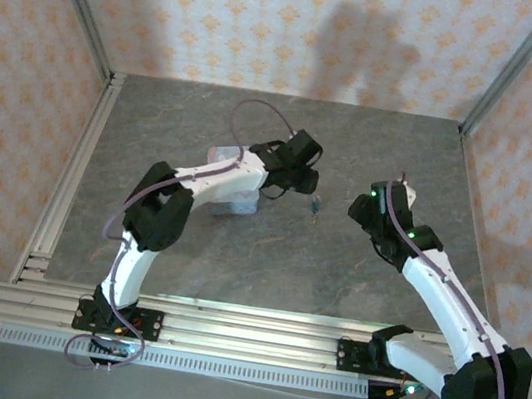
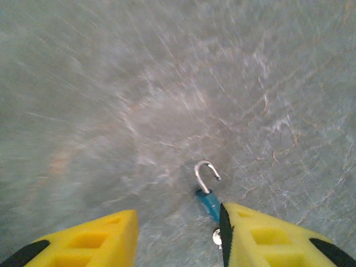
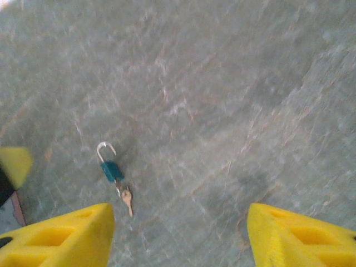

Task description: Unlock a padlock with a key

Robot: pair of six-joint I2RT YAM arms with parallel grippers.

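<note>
Both hands empty: left hand (image 2: 177, 222) and right hand (image 3: 179, 217) stand open. Padlock (image 3: 111, 169), key (image 3: 127, 199) in it, lies on tabletop (image 3: 233, 111), shackle looks open. Risk: left hand, just beside, could nudge it away.

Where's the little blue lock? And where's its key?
lock (image 3: 111, 171), right wrist view, on its blue body.
key (image 3: 127, 198), right wrist view, on its wider middle part.
</note>
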